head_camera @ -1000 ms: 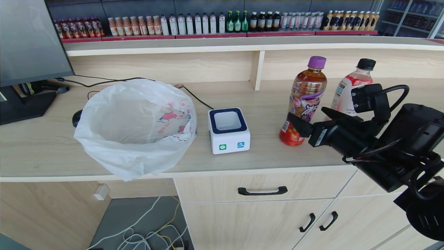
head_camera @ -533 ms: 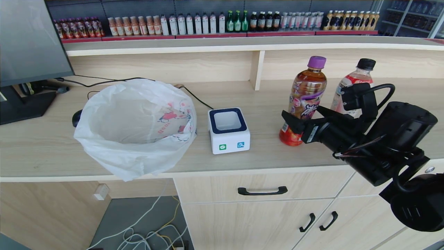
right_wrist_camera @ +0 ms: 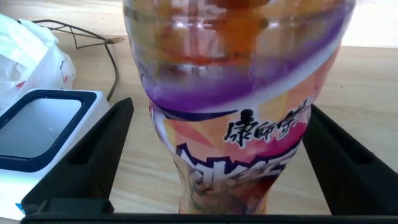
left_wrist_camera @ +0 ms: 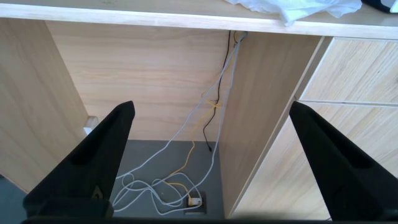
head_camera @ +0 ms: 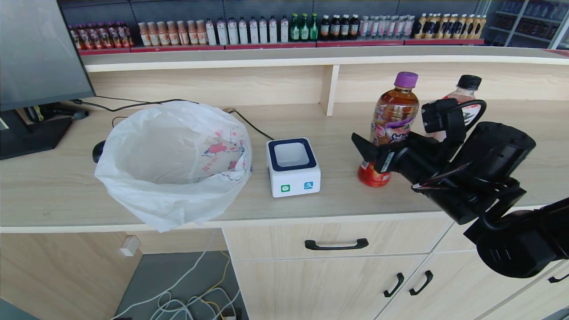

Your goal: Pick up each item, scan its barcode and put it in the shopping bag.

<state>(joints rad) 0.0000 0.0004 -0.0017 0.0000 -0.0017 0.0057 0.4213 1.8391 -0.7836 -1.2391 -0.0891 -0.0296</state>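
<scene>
My right pincer (head_camera: 383, 149) spread wide, fingers flanking purple-capped amber plastic drink bottle (head_camera: 394, 113), upright on light wooden counter (head_camera: 338, 200), right of white scanner box (head_camera: 293, 166). Left pincer (left_wrist_camera: 211, 165) gaping below counter.

We see our right gripper (head_camera: 386, 146) has advanced toward ten o'clock, so its spread jaws now straddle the lower half of the purple-capped bottle (head_camera: 394, 111) (and its wrist camera now hides more of the black-capped bottle (head_camera: 467, 90) behind).
</scene>
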